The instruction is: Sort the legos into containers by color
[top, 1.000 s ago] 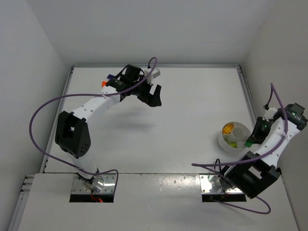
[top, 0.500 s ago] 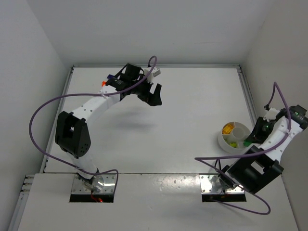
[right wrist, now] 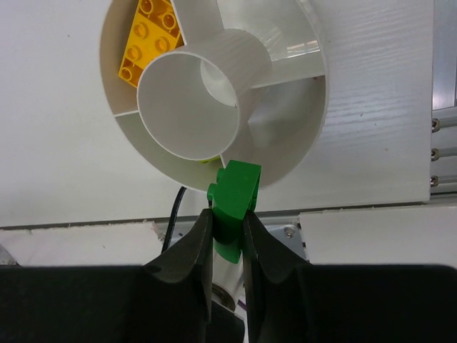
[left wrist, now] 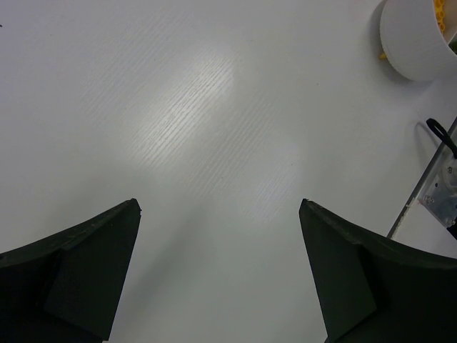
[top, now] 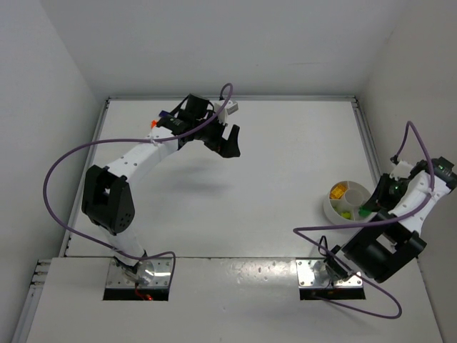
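Note:
The round white dish [top: 335, 209] stands at the right of the table; it also shows in the right wrist view [right wrist: 314, 143] and in a corner of the left wrist view [left wrist: 407, 43]. It holds a yellow lego [right wrist: 151, 37] in one section and a yellow-green lego [top: 345, 214] in another. My right gripper [right wrist: 228, 221] is shut on a green lego [right wrist: 232, 200], held over the dish's rim. The green lego also shows in the top view [top: 367, 210]. My left gripper [top: 230, 141] hovers open and empty over the far middle of the table; its jaws stand wide apart in the left wrist view [left wrist: 218, 214].
White walls enclose the table on the left, back and right. A metal rail [top: 371, 153] runs along the table's right edge close to the dish. The right arm's base plate [top: 325, 275] sits near the dish at the front.
My right gripper has tilted and come down slightly with the green lego. The left arm has not moved.

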Available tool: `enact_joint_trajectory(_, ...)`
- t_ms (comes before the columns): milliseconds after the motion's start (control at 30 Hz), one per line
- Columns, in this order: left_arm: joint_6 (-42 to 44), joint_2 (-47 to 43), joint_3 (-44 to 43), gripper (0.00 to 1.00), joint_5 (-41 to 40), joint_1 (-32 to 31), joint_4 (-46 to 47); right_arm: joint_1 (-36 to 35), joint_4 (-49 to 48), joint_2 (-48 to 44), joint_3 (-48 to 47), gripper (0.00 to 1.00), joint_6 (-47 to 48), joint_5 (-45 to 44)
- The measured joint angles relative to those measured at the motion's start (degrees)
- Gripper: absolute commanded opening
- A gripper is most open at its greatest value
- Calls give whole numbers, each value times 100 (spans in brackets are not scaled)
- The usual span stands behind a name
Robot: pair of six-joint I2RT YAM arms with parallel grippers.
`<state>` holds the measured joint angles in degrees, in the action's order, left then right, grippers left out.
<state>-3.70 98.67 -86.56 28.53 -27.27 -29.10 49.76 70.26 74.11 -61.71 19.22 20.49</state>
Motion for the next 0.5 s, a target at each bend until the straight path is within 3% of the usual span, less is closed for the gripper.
enact_joint_trajectory(167, 0, 0, 0, 100, 13, 0, 0, 0, -74, 44, 0, 26, 28, 24)
enact_joint_trajectory(500, 0, 2, 0, 100, 20, 0, 0, 0, -291, 57, 0, 26, 33, 24)
